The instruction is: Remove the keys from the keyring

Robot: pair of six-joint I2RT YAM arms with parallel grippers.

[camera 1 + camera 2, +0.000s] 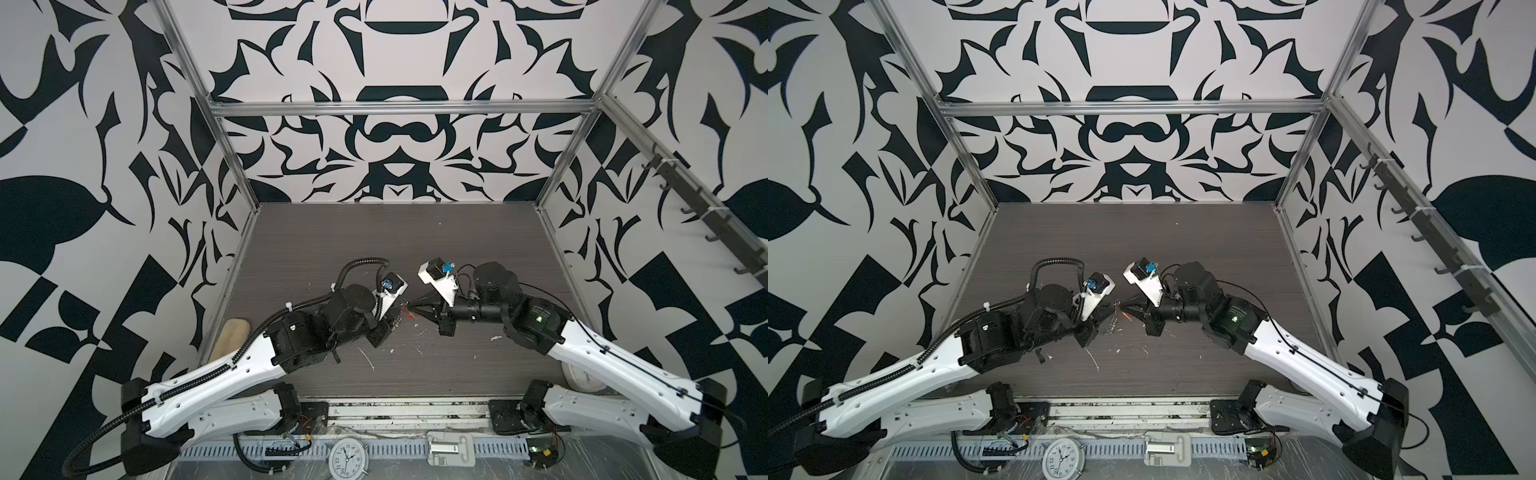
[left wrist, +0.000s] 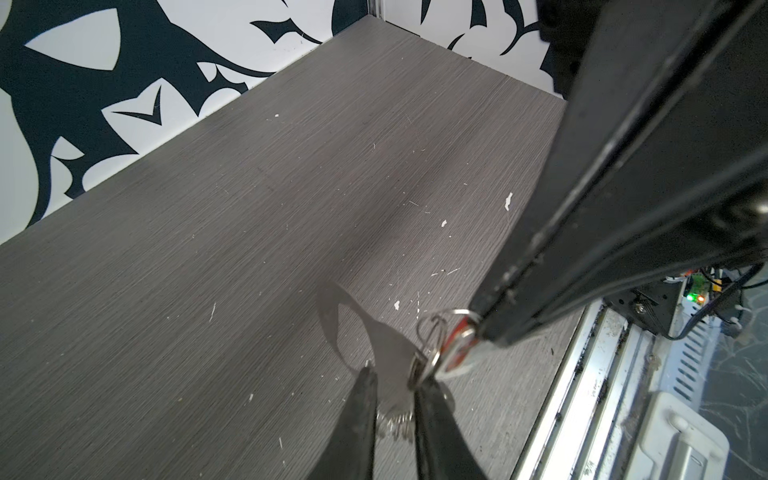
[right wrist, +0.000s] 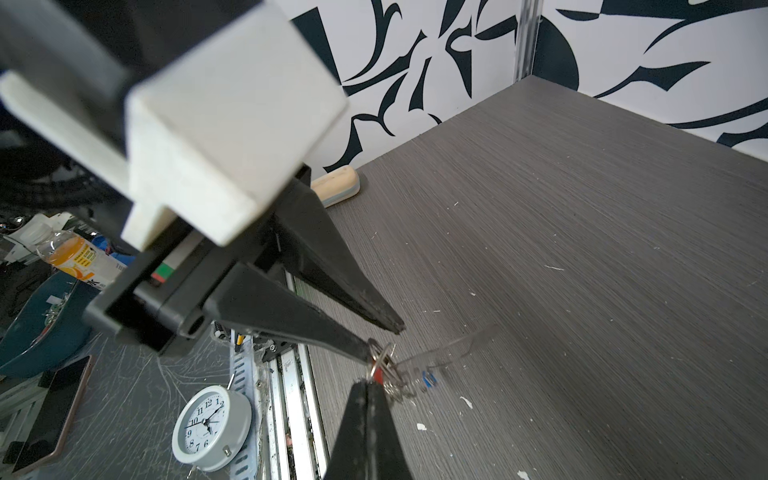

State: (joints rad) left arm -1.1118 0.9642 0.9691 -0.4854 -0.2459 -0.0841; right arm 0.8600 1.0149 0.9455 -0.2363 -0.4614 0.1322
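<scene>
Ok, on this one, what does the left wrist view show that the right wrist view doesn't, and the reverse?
Only the left wrist view shows the keyring face-on, its oblong slot plain, lying between the fingers of the left claw. Only the right wrist view shows the blue tag, the beige board and the alarm clock. Both show the right claw shut on the red tag, the small rings beside it, and the grey table.

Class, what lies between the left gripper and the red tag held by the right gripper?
Small linked rings fill the gap from left gripper to red tag; the left wrist view shows it.
</scene>
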